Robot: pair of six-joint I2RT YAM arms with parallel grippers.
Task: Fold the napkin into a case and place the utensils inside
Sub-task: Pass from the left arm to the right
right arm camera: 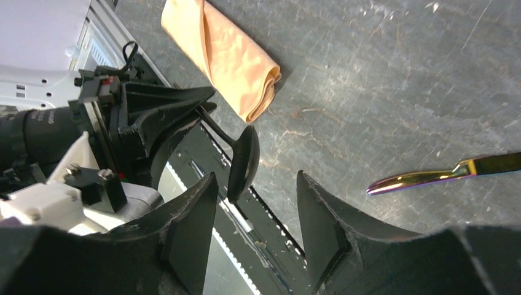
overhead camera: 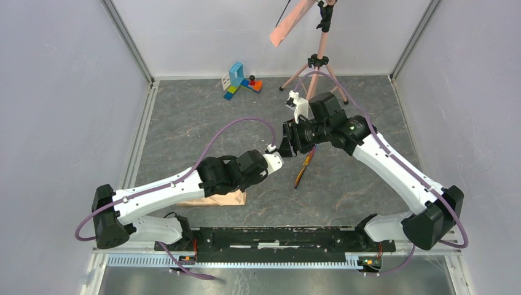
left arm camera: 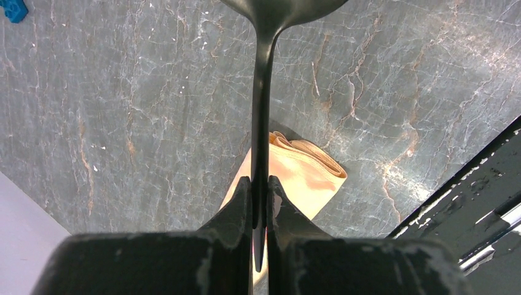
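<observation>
Above the worktop [overhead camera: 184,129], beyond the case's [right arm camera: 227,55] far end, the two arms meet in mid-air. The left end effector [left arm camera: 260,187] is pressed together on the handle of the black spoon [left arm camera: 261,110], pinching it near the handle's end so that the bowl points away from the wrist. The right end effector [right arm camera: 255,203] is spread wide, its fingers on either side of the spoon's bowl without touching it. The case lies flat under the left forearm, a layered peach-tan pouch with its rolled end facing the middle of the worktop. The iridescent utensil [right arm camera: 430,177] lies loose beyond the case, well apart from it and not yet inside.

Folding looks finished, and the step in hand appears to be a handover or regrasp of the spoon before it goes into the case. The next move calls for the right fingers to close squarely on the bowl before the left lets go, then a low, shallow slide into the case's open end without dragging the soft cloth.

The worktop is dark grey, stone-patterned with pale veins. Pale walls [overhead camera: 61,92] enclose it. Far beyond the case stand toy blocks [overhead camera: 241,80] and a pink tripod [overhead camera: 319,61].
</observation>
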